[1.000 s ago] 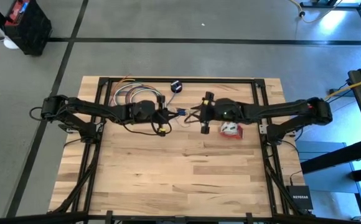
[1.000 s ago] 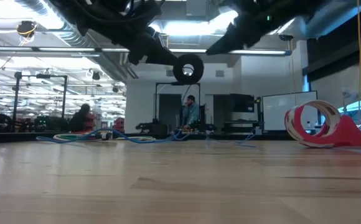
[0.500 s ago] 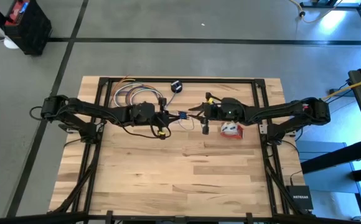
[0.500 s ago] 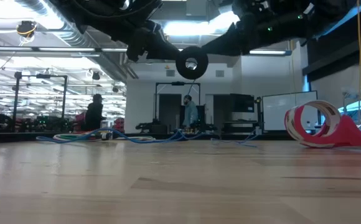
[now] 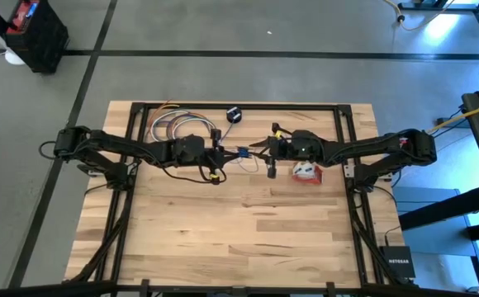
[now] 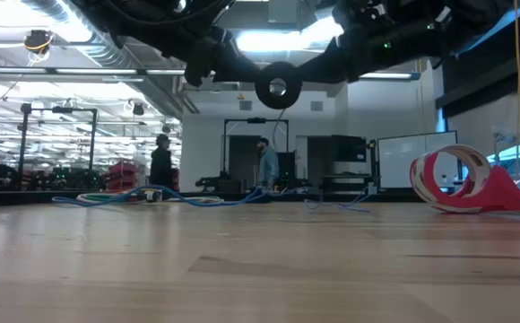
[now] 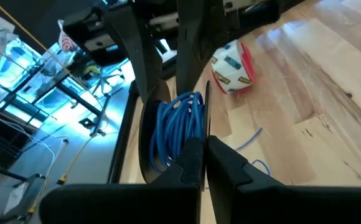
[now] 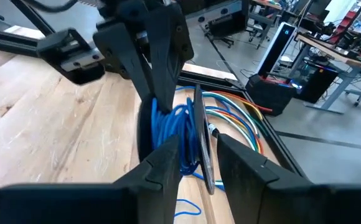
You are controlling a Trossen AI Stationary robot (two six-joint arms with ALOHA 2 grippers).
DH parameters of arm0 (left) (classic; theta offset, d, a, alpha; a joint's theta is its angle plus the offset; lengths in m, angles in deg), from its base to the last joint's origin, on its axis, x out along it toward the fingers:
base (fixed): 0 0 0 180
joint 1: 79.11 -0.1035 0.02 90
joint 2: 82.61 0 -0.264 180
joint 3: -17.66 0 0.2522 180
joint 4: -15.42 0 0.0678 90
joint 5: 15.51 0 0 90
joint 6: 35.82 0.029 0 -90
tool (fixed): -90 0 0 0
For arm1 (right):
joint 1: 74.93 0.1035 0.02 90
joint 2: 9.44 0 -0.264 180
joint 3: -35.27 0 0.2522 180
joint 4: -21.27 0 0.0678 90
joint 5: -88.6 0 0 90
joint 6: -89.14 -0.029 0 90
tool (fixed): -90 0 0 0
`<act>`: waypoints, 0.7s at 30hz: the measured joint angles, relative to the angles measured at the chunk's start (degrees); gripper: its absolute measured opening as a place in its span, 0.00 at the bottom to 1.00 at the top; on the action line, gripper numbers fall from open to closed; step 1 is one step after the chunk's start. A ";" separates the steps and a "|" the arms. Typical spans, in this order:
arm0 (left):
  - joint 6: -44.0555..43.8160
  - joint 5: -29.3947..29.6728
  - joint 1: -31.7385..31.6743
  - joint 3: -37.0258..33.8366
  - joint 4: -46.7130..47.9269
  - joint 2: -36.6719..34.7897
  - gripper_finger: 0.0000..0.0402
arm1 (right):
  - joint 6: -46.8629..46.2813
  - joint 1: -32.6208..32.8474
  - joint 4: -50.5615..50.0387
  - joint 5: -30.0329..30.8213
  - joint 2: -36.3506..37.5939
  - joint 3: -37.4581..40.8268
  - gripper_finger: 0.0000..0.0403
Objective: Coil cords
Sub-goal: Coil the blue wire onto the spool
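Above the middle of the wooden surface the two grippers meet around a black spool wound with blue cord, which hangs in the air between them, clear of the wood. The left gripper has its fingers pressed together on the rim of the spool, with the blue windings just beyond its fingertips. The right gripper comes from the opposite side, its fingers standing apart and straddling the thin disc of the spool, with the blue cord bunched between the disc and one finger; whether the fingers actually press on the disc cannot be told. A loose length of the blue cord trails down from the spool onto the wood below both grippers. Just beside the right gripper, on the side away from the left arm, the red-and-white roll of tape lies on the surface. Behind the left gripper, toward the far edge, a loop of multicoloured cables lies flat, and a small black puck sits near that far edge, beyond the gap where the grippers meet.
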 joint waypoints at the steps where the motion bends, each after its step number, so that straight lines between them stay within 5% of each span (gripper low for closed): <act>1: 0.12 -0.25 0.00 0.00 -0.15 0.00 0.00 | 0.43 0.00 -0.04 0.00 -0.03 0.00 0.27; 5: 0.47 -0.53 0.02 0.00 -0.16 0.00 0.00 | 0.95 0.00 -0.07 0.00 -0.03 0.00 0.24; 11: 0.44 -0.57 0.00 0.00 -1.31 0.03 0.01 | 2.92 -0.04 -0.64 0.11 -0.03 0.00 0.04; 21: -5.83 -0.49 -0.07 0.00 -2.05 0.04 0.09 | 3.94 0.02 -0.29 3.05 -0.05 0.00 0.02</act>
